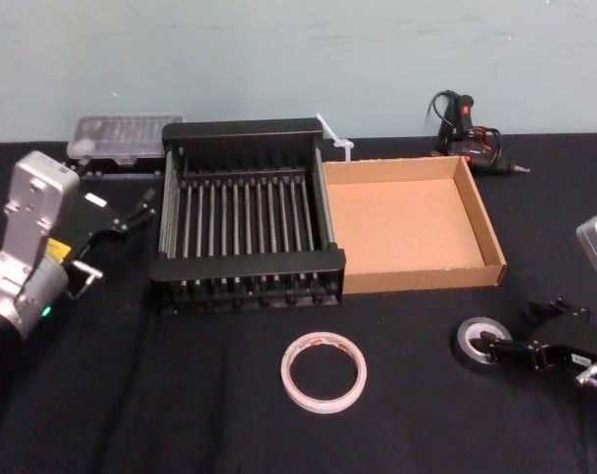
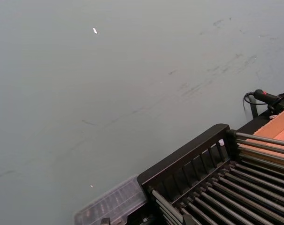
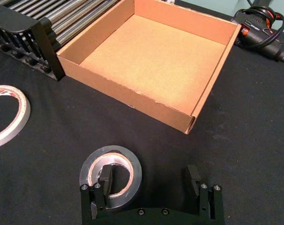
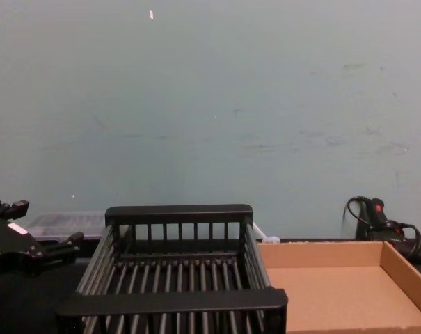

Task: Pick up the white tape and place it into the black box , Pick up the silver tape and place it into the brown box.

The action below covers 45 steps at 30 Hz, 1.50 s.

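Observation:
The white tape (image 1: pixel 324 371) (image 3: pixel 5 115) lies flat on the black cloth in front of the black box (image 1: pixel 247 265) (image 4: pixel 175 300) (image 2: pixel 188 164). Right of that crate stands the brown box (image 1: pixel 416 278) (image 3: pixel 132 96) (image 4: pixel 321 255). The silver tape (image 1: pixel 479 343) (image 3: pixel 132 164) lies flat in front of the brown box's right corner. My right gripper (image 1: pixel 520 328) (image 3: pixel 149 180) is open low at this roll: one finger stands over its core, the other outside it, with the roll's wall between them. My left gripper (image 1: pixel 115 242) (image 4: pixel 40 224) hangs open left of the black box, holding nothing.
A clear plastic case (image 1: pixel 120 138) (image 2: pixel 113 204) sits behind the black box's left corner. A black corded tool (image 1: pixel 471 138) (image 3: pixel 264 30) lies behind the brown box, and a small white piece (image 1: pixel 335 138) between the two boxes' back corners. A pale wall closes the far side.

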Available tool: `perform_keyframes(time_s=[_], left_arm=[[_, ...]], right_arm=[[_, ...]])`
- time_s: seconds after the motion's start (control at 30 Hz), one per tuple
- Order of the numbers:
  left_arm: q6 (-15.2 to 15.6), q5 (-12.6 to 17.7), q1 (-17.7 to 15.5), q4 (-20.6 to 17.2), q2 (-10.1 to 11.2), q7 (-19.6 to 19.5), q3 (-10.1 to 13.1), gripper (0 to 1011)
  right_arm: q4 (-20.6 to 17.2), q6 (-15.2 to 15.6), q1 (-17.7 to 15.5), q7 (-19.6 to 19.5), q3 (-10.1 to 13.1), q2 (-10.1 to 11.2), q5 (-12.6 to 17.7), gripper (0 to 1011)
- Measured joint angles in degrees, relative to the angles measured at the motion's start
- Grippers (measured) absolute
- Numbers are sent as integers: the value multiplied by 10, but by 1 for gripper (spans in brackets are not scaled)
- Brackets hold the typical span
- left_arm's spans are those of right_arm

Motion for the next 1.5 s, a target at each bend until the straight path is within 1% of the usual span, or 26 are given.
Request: perform_keyframes(time_s=[0.23, 0.57, 1.27, 1.33, 1.4, 1.43, 1.5], left_arm=[[0, 0, 0, 0, 0, 0, 0, 1001], [0, 0, 0, 0, 0, 0, 0, 1001], [0, 0, 0, 0, 0, 0, 0, 1001], [0, 0, 0, 0, 0, 0, 0, 1001], [0, 0, 0, 0, 0, 0, 0, 1001], [0, 0, 0, 0, 0, 0, 0, 1001], [0, 0, 0, 0, 0, 0, 0, 1001]], right_arm=[[13, 2, 10, 4, -4, -7, -5, 1002], [19, 7, 15, 8, -5, -12, -7, 1002], [19, 7, 16, 9, -4, -12, -7, 1002], [19, 7, 16, 9, -4, -12, -7, 996], [19, 7, 16, 9, -4, -12, -7, 961], [19, 7, 16, 9, -4, -12, -7, 924], [19, 7, 16, 9, -4, -12, -7, 894]])
